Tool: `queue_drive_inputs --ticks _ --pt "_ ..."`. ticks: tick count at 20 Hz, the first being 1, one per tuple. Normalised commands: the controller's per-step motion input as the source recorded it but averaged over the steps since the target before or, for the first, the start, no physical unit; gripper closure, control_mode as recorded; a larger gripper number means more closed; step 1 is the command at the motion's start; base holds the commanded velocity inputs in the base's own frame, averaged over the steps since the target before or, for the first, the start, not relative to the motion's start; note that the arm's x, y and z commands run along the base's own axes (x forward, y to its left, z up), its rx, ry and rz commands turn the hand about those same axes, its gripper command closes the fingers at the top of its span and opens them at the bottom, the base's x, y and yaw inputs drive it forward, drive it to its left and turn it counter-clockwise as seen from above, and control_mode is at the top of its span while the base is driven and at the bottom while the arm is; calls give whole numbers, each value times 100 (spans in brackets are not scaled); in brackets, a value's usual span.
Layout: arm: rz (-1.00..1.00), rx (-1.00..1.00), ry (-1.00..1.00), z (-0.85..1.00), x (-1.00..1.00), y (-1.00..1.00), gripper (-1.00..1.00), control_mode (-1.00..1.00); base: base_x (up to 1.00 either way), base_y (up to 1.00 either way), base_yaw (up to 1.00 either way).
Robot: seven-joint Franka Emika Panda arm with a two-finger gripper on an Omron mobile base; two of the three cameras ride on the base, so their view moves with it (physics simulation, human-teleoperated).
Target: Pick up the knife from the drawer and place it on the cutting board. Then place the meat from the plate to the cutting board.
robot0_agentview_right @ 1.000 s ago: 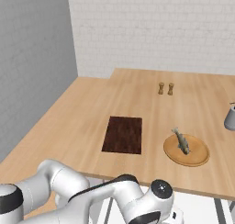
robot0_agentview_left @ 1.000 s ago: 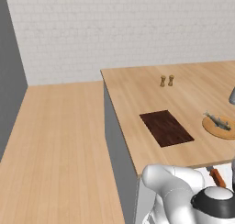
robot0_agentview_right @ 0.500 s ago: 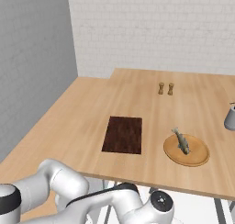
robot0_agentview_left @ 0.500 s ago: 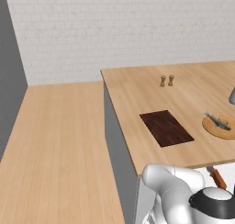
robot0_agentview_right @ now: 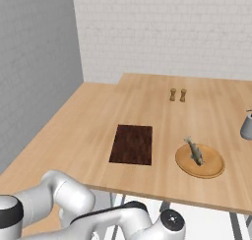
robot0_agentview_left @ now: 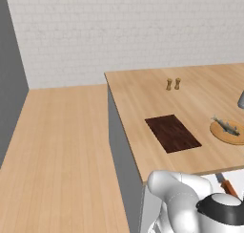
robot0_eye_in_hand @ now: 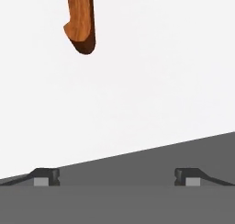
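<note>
In the hand view my gripper [robot0_eye_in_hand: 117, 177] is open, its two dark fingertips [robot0_eye_in_hand: 46, 176] wide apart over the grey strip beside the white floor of the drawer [robot0_eye_in_hand: 151, 81]. The orange-brown handle of the knife [robot0_eye_in_hand: 81, 21] lies ahead of the tips and apart from them; its blade runs out of the picture. In the left base view the knife [robot0_agentview_left: 227, 185] peeks from the drawer under the counter edge. The dark cutting board [robot0_agentview_left: 172, 132] [robot0_agentview_right: 132, 144] lies bare on the counter. Beside it, the greyish meat [robot0_agentview_left: 226, 125] [robot0_agentview_right: 194, 149] rests on the round tan plate [robot0_agentview_left: 224, 135] [robot0_agentview_right: 209, 167].
Two small wooden shakers [robot0_agentview_left: 173, 84] [robot0_agentview_right: 177, 95] stand further back on the counter. A grey pot [robot0_agentview_right: 246, 126] sits at the right edge. The counter's grey side [robot0_agentview_left: 121, 160] drops to a wooden floor on the left.
The arm has sunk lower below the counter edge in the right base view. Board, plate and meat have not moved.
</note>
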Motion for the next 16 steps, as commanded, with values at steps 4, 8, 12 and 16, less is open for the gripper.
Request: queue_drive_inputs --ticks 4,8,12,16 --pt "0 0 6 -14 -34 -2 -100 -100 0 0 0" --pt "0 0 9 -15 -40 -1 -100 -100 0 0 0" --pt "0 0 15 -21 -55 -13 -100 -100 0 0 0" --pt "0 0 13 -29 -55 -10 -100 -100 0 0 0"
